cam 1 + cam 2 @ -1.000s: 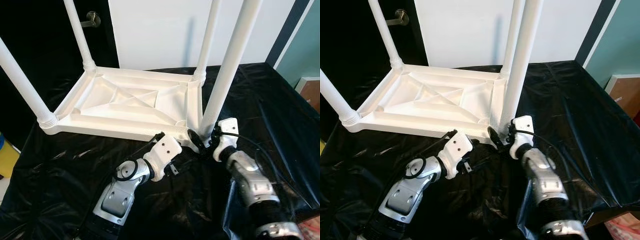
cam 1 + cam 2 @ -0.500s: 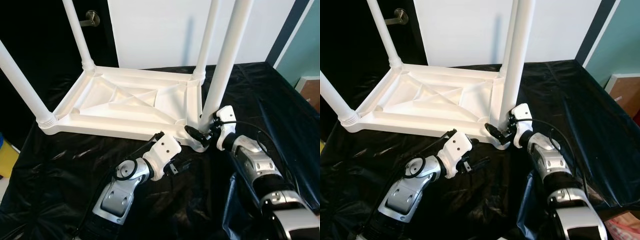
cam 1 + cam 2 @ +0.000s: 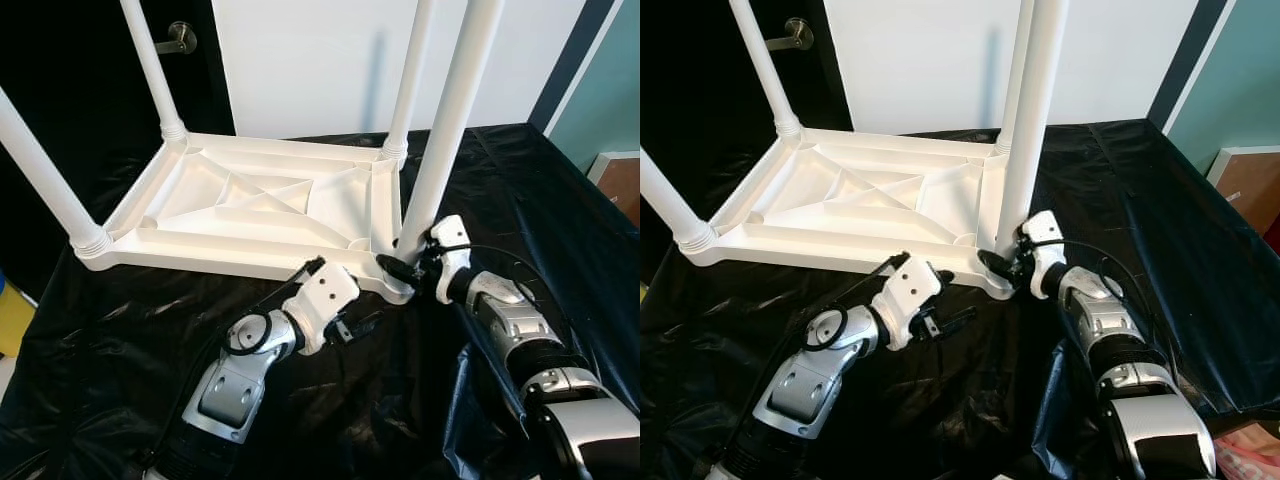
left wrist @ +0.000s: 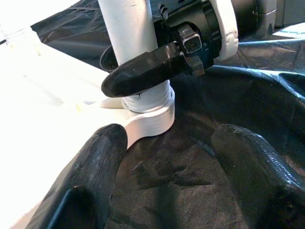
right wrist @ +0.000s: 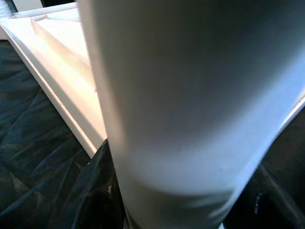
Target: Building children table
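On the black plastic sheet (image 3: 560,190), the upturned white table (image 3: 260,205) carries its near-right leg (image 3: 450,120) upright, long axis vertical; the right gripper (image 3: 405,268) pinches its base at 3 o'clock, while the left gripper (image 3: 345,322), fingers spread, waits at 7 o'clock.

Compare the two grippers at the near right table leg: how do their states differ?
The right gripper is clamped around the near right leg just above its socket; the left gripper holds nothing, its fingers spread open. The right one touches the leg; the left one hovers over the black sheet beside the tabletop corner. Both have black fingers.
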`<state>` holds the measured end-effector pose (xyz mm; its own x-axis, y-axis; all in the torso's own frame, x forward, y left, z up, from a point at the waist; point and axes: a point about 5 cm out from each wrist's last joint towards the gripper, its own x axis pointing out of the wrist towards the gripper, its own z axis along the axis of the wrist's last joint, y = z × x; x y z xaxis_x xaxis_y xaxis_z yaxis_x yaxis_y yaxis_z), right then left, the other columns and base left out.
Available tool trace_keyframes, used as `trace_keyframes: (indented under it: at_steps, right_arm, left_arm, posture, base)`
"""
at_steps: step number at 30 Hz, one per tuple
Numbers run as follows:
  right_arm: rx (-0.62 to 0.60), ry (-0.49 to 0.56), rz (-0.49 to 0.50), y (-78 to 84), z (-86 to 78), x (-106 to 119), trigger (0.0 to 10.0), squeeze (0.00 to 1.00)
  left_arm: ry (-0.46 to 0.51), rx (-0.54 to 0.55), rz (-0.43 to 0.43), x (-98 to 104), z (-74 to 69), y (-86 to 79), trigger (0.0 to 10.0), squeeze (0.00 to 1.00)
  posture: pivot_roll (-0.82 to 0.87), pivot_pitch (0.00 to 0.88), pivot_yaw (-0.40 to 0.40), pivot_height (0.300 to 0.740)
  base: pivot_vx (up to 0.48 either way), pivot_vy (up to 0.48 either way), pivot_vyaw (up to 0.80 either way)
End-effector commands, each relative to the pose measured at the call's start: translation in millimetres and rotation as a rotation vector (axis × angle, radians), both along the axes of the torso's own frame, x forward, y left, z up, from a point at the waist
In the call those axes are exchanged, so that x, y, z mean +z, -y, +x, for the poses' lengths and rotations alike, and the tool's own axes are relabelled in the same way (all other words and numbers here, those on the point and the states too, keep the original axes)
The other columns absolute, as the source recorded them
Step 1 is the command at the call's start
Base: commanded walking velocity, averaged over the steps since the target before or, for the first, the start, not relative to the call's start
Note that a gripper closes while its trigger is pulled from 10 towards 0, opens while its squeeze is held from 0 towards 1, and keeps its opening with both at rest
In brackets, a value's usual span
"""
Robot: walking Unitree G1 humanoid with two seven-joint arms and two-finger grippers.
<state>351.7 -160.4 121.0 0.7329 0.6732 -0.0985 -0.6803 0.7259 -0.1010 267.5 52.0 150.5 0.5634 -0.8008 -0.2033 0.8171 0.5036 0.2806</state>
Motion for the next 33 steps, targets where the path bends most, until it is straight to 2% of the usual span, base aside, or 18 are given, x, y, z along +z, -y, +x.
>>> trace_keyframes:
  at_steps: [1,8,9,11,14,15,18,20,22,25,27,28,29,30,33]
  right_arm:
    - [0.027,-0.054,-0.003,-5.3,-3.8,-12,10.0,0.0]
    - [-0.029,-0.045,-0.002,-4.1,-3.5,-13,10.0,0.0]
    - [-0.086,-0.044,-0.03,-2.8,-2.3,-15,10.0,0.0]
    - [-0.086,-0.044,-0.03,-2.8,-2.3,-15,10.0,0.0]
    - [-0.206,-0.039,-0.018,-2.5,-1.4,-17,10.0,0.0]
    - [-0.313,-0.058,0.017,-6.7,-2.5,-20,10.0,0.0]
    - [-0.382,-0.076,0.043,-9.6,-4.0,-22,10.0,0.0]
    - [-0.504,-0.106,0.081,-22.8,-12.4,-30,10.0,0.0]
    - [-0.529,-0.114,0.089,-26.9,-15.3,-32,10.0,0.0]
    - [-0.656,-0.116,0.122,-38.3,-21.6,-35,10.0,0.0]
    - [-0.656,-0.116,0.122,-38.3,-21.6,-35,10.0,0.0]
    - [-0.704,-0.116,0.14,-44.8,-23.5,-35,10.0,0.0]
    - [-0.704,-0.116,0.14,-44.8,-23.5,-35,10.0,0.0]
    - [-0.693,-0.119,0.16,-53.7,-24.2,-34,10.0,0.0]
    - [-0.673,-0.114,0.17,-58.7,-24.4,-32,10.0,0.0]
  left_arm:
    - [0.031,0.06,0.005,2,0.1,0.5,10.0,0.0]
    - [0.029,0.057,0.01,1,-0.4,1.3,10.0,0.0]
    - [0.028,0.058,0.01,0,-0.3,1.4,10.0,0.0]
    - [0.028,0.058,0.01,0,-0.3,1.4,10.0,0.0]
    - [0.026,0.055,0.01,0,-0.4,2.1,10.0,0.0]
    - [0.025,0.051,0.01,0,-0.7,2.9,10.0,0.0]
    - [0.024,0.048,0.01,0,-0.9,3.5,10.0,0.0]
    - [0.024,0.043,0.01,-1,-1.4,4.6,10.0,0.0]
    - [0.024,0.043,0.01,-1,-1.5,4.8,10.0,0.0]
    - [0.022,0.041,0.003,-1,-2.0,7.3,10.0,0.0]
    - [0.022,0.041,0.003,-1,-2.0,7.3,10.0,0.0]
    - [0.02,0.041,-0.002,-2,-2.4,8.8,10.0,0.0]
    - [0.02,0.041,-0.002,-2,-2.4,8.8,10.0,0.0]
    - [0.018,0.04,-0.007,-2,-3.1,10.1,10.0,0.0]
    - [0.016,0.039,-0.007,-3,-3.9,10.9,10.0,0.0]
  posture:
    - [0.06,0.043,-0.039,0.74]
    - [0.06,0.046,-0.043,0.74]
    - [0.06,0.047,-0.042,0.74]
    - [0.06,0.047,-0.042,0.74]
    - [0.06,0.046,-0.043,0.74]
    - [0.05,0.044,-0.042,0.74]
    - [0.05,0.044,-0.042,0.74]
    - [0.05,0.04,-0.045,0.74]
    - [0.05,0.04,-0.045,0.74]
    - [0.04,0.035,-0.056,0.74]
    - [0.04,0.035,-0.056,0.74]
    - [0.04,0.031,-0.063,0.74]
    - [0.04,0.031,-0.063,0.74]
    - [0.04,0.029,-0.063,0.74]
    - [0.03,0.025,-0.063,0.74]
  base:
    - [0.0,0.0,0.0]
    - [0.0,0.0,0.0]
    - [0.0,0.0,0.0]
    - [0.0,0.0,0.0]
    - [0.0,0.0,0.0]
    - [0.0,0.0,0.0]
    - [0.0,0.0,0.0]
    - [0.0,0.0,0.0]
    - [0.0,0.0,0.0]
    - [0.0,0.0,0.0]
    - [0.0,0.0,0.0]
    - [0.0,0.0,0.0]
    - [0.0,0.0,0.0]
    - [0.0,0.0,0.0]
    - [0.0,0.0,0.0]
